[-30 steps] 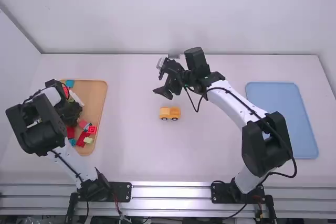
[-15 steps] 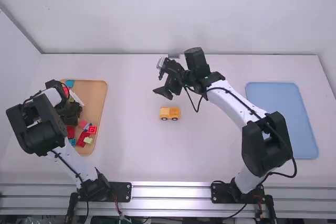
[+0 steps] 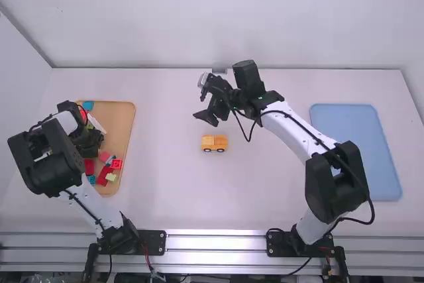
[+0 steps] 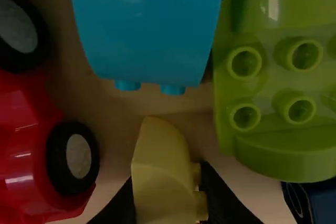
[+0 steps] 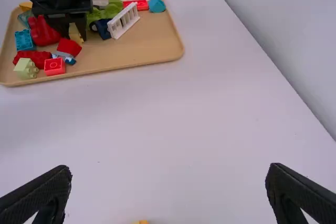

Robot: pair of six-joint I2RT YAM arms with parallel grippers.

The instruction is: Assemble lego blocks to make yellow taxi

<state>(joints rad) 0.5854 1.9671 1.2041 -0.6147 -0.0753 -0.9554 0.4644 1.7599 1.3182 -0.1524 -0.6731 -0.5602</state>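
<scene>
Across the white desk (image 3: 265,203), the crossing is sideways: the wooden tray (image 3: 123,124) sits by the left arm (image 3: 83,200), the partly built yellow taxi (image 3: 214,143) well to its right, near mid-desk, its long axis running left to right. The right hand (image 5: 169,168), released, its fingers wide apart, is nearer, just beyond the taxi from the bases. The left hand (image 5: 76,36), down in the tray, grasps a small yellow block (image 4: 163,174) whose studs face one finger rather than upward. If it belongs on the taxi, it likely needs lifting rightward and turning so its studs point up
</scene>
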